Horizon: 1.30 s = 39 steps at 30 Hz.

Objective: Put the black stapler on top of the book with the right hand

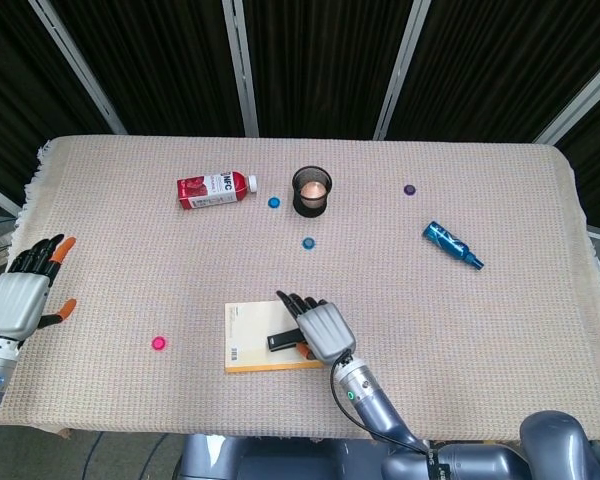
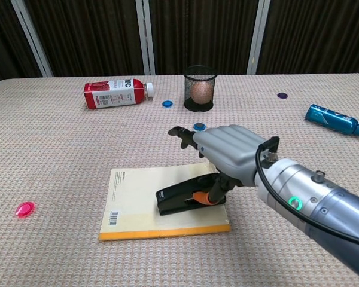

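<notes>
The black stapler (image 2: 178,200) lies flat on the yellow book (image 2: 136,194), near the book's right half. In the head view the stapler (image 1: 280,342) shows just left of my right hand (image 1: 324,329) on the book (image 1: 244,338). My right hand (image 2: 228,153) hovers over the stapler's right end with its fingers (image 2: 180,132) stretched out away from it. Only the orange-tipped thumb (image 2: 212,190) still sits against the stapler's back end. My left hand (image 1: 24,290) is at the table's left edge, fingers apart, holding nothing.
A red bottle (image 1: 215,188) lies at the back left, beside a black mesh cup (image 1: 311,190) with a ball inside. A blue bottle (image 1: 452,245) lies at the right. Small caps are scattered: blue (image 1: 308,243), purple (image 1: 409,189), pink (image 1: 159,343).
</notes>
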Tool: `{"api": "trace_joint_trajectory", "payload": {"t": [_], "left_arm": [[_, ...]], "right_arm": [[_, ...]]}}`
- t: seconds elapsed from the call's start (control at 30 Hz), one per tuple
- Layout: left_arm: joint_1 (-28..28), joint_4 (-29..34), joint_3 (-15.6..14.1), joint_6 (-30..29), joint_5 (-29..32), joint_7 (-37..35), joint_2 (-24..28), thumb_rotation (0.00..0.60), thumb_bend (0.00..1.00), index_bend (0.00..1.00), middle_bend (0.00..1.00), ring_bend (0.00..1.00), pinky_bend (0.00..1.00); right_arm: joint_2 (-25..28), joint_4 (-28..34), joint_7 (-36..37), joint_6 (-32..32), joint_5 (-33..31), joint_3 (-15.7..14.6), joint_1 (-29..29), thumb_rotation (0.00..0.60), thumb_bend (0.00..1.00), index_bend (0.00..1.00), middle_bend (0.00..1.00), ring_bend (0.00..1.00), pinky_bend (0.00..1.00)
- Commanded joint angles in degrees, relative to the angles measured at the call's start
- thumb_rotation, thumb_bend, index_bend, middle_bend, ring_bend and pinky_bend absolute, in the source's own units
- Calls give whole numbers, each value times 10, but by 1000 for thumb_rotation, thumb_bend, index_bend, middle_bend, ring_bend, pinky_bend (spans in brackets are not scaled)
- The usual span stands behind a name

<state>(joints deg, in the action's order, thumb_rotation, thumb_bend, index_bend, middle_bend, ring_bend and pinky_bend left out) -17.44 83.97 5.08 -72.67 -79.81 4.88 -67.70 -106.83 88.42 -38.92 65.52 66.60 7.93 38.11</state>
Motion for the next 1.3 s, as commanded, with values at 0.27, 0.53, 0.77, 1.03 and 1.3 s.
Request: {"api": "trace_joint_trajectory", "payload": {"t": [0.27,0.53,0.77,1.03,1.3], "left_arm": [[0,1,-1,-1,0,8,-2,600,293,2,5,31,141],[6,4,-2,-11,0,7,0,600,293,2,5,31,142],[11,9,-3,-20,3,25,-3,600,293,2,5,31,143],[15,17,-3,-29,6,53,-11,600,293,1,0,31,142],[19,22,-4,-38,5,62,-13,600,292,2,0,30,142]], "right_arm": [[52,42,-39,30,7,-4,-15,600,226,0,87,150,363],[168,96,-35,84,32,-7,-53,600,201,0,0,0,196],[287,61,116,140,100,-34,-121,600,189,0,0,0,97],[333,-32,251,202,153,-84,-201,600,190,0,0,0,0],[341,-75,295,227,138,-82,-246,600,189,0,0,0,0]]}}
